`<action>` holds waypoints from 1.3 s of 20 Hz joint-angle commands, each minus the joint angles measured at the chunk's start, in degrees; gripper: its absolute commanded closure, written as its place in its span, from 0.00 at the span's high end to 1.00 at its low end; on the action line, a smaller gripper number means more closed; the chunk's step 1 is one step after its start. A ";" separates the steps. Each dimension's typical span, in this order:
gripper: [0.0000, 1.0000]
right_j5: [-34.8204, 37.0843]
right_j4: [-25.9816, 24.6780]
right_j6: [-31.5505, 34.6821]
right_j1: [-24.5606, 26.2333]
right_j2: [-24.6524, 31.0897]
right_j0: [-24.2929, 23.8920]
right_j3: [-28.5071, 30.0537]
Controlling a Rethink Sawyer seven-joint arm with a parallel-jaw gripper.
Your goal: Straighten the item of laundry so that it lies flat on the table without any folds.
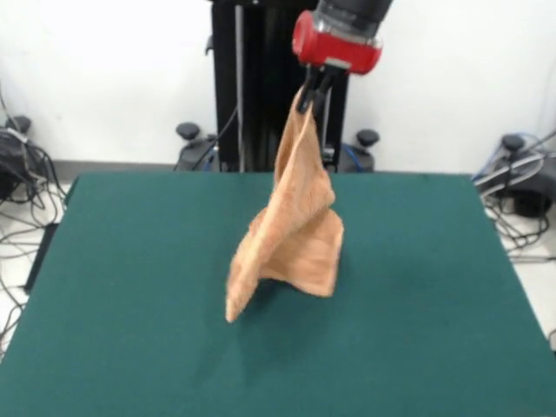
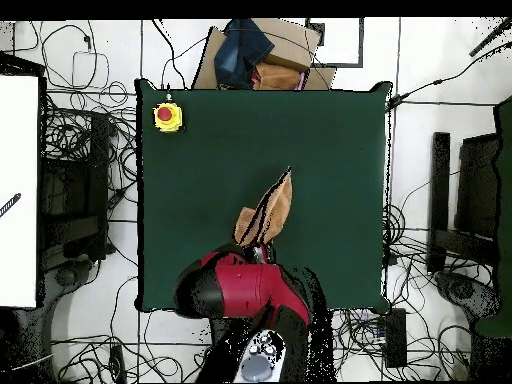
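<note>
The orange-tan towel point(image 1: 291, 228) hangs from my gripper point(image 1: 310, 98) in a twisted, folded drape above the dark green table point(image 1: 122, 287). The gripper is shut on the towel's top corner, high above the table's far middle. The towel's lower corners hang free, the lowest at the near left; I cannot tell whether they touch the table. In the overhead view the towel point(image 2: 268, 215) shows as a narrow strip above the red arm, and the gripper itself is hidden under the arm. The table point(image 2: 200, 150) spreads wide around it.
A yellow box with a red button point(image 2: 167, 117) sits at one table corner in the overhead view. A cardboard box with dark cloth point(image 2: 262, 55) stands beyond the table's near edge. Cables and stands ring the table on the floor.
</note>
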 commanded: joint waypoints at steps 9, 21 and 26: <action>0.00 19.27 0.32 1.02 -15.13 5.12 -0.95 7.24; 0.00 11.63 -5.28 -4.54 -14.21 8.66 -9.71 9.47; 0.00 7.81 -9.82 -8.88 -12.95 13.42 -18.90 8.83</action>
